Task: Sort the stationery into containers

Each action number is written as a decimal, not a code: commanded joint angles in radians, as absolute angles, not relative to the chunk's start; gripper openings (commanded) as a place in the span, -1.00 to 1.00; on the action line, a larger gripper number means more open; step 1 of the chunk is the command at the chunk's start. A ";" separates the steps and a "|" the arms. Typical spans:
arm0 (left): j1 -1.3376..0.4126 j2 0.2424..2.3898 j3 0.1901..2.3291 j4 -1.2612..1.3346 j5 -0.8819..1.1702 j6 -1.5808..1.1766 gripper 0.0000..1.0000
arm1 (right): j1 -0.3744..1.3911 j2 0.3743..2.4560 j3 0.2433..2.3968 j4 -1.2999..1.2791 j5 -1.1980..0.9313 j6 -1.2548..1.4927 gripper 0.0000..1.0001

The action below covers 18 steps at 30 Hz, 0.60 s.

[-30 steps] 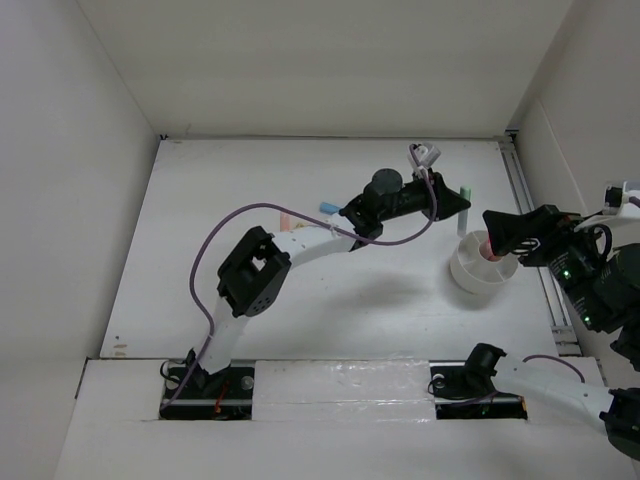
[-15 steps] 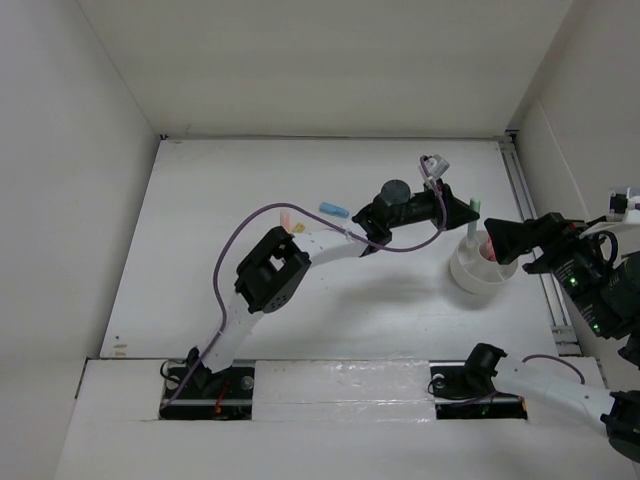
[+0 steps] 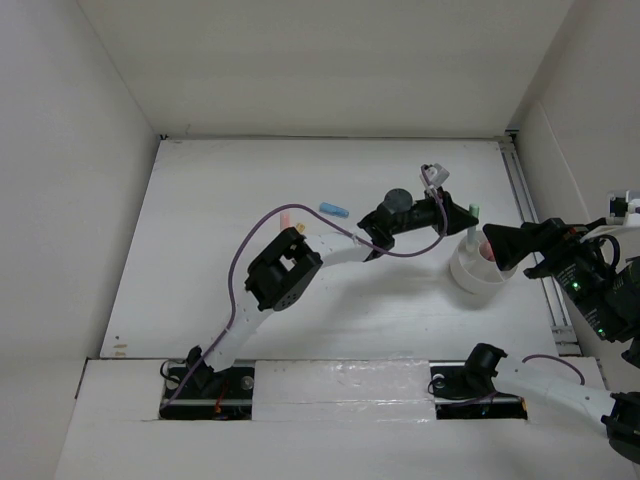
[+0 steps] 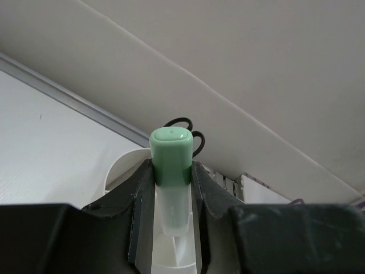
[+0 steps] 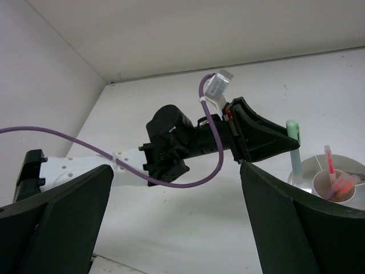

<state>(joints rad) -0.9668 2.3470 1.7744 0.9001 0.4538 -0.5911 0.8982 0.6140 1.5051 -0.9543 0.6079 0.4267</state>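
One mint-green marker [image 4: 170, 149] is clamped upright, cap up, between the jaws of the left gripper [image 4: 171, 171], with its lower end at the far-left rim of the white divided cup [image 3: 476, 282]. To do the drop well, the marker should be centred over a free compartment, away from the pink pens [image 5: 336, 184] in the middle well and the black scissors [image 4: 183, 127] on the far side. It should then be lowered until its base is below the rim, and only then released. The right gripper [image 3: 497, 243] is held with jaws wide apart and empty just beside the cup, and is best kept clear. A light-blue marker [image 3: 333, 210] is left on the table. No brand, label or writing can be read anywhere.
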 commanded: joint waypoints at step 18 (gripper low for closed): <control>-0.971 2.407 1.847 0.940 0.457 -0.584 -1.00 | 0.907 0.594 1.488 -0.933 0.578 0.431 0.98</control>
<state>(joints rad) -0.9668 2.4210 1.8038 0.8852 0.4412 -0.5861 0.8982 0.6037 1.4887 -0.9558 0.5896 0.4267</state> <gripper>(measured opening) 0.197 0.992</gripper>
